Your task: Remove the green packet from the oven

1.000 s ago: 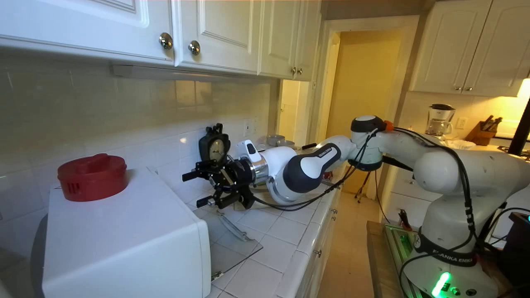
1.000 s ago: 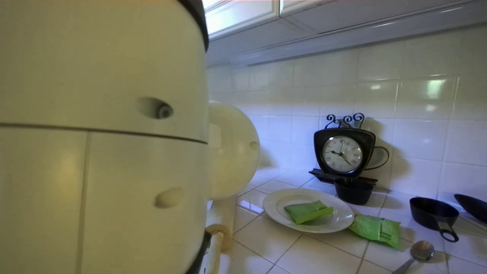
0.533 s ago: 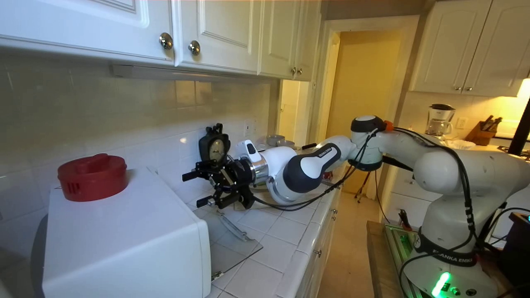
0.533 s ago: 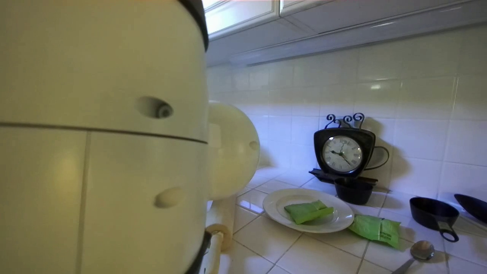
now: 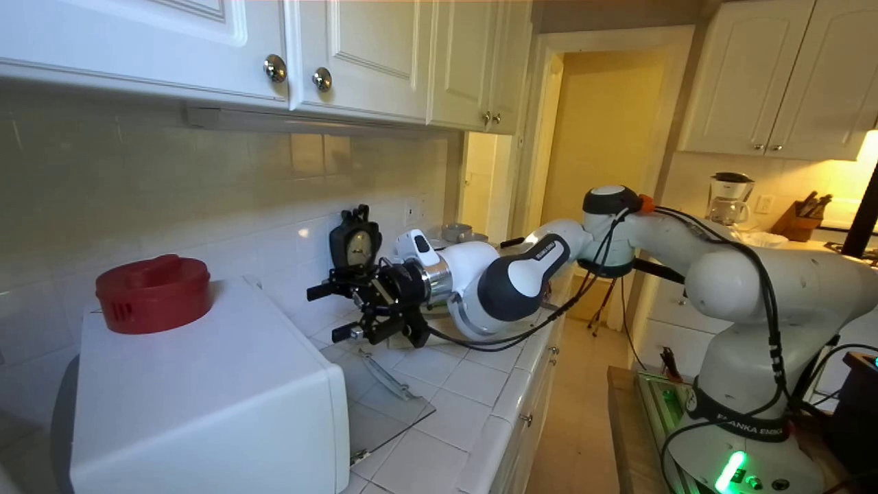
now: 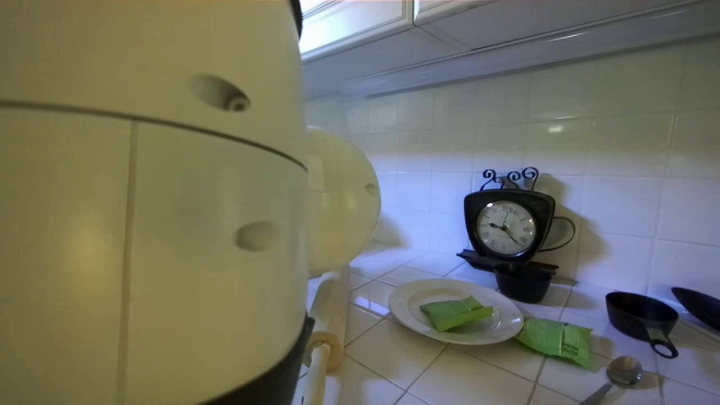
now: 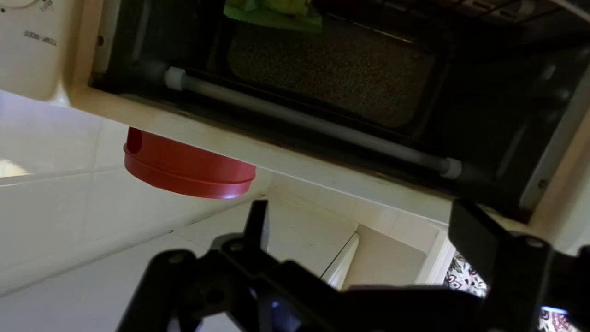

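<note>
The white oven point(image 5: 206, 391) stands on the counter in an exterior view, its glass door point(image 5: 384, 405) lowered open. The wrist view is upside down and looks into the oven's opening; the oven's front frame point(image 7: 276, 154) crosses the view. A green packet point(image 7: 276, 14) lies inside, partly cut off by the picture's edge. My gripper point(image 5: 330, 313) is in front of the oven, above the door and apart from the packet. Its two fingers also show wide apart in the wrist view point(image 7: 362, 223), with nothing between them.
A red lidded container point(image 5: 154, 295) sits on the oven. White wall cabinets point(image 5: 370, 55) hang above. A black clock point(image 6: 506, 225) stands at the wall. Two more green packets lie on a plate point(image 6: 405, 306) and beside it point(image 6: 557, 340), near a spoon point(image 6: 623, 371) and a black pan point(image 6: 641, 315).
My gripper has moved slightly back, away from the oven, in the last half second. The arm's upper links have shifted up a little. The oven and the packets outside it have not moved.
</note>
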Motion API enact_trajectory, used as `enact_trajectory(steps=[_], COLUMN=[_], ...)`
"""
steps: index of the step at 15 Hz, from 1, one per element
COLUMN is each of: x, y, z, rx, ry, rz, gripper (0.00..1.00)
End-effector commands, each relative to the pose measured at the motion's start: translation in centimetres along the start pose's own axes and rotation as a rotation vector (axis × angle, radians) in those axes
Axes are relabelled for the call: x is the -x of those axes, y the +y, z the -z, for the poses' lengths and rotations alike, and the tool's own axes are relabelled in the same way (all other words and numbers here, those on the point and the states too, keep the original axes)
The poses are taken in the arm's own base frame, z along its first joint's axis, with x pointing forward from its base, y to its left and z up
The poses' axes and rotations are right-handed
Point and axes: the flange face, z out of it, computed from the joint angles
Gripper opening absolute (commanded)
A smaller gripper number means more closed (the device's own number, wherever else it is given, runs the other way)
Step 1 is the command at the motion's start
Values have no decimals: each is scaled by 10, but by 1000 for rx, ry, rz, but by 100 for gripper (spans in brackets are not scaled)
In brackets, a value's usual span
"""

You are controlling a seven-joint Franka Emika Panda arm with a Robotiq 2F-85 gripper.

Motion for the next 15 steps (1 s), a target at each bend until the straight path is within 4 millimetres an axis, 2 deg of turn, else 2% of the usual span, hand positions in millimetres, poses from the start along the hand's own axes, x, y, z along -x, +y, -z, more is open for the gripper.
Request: enact_trajectory(steps=[1,4,9,12,15], x=[-5,1,19,24,22], y=[-24,-29,-10,5,11], z=[13,28,55,53,32], rx=[28,73,139,140,98], ry=[52,75,63,42,23], rz=[-94,-150,-215,-249,-307], gripper=[100,100,100,100,100])
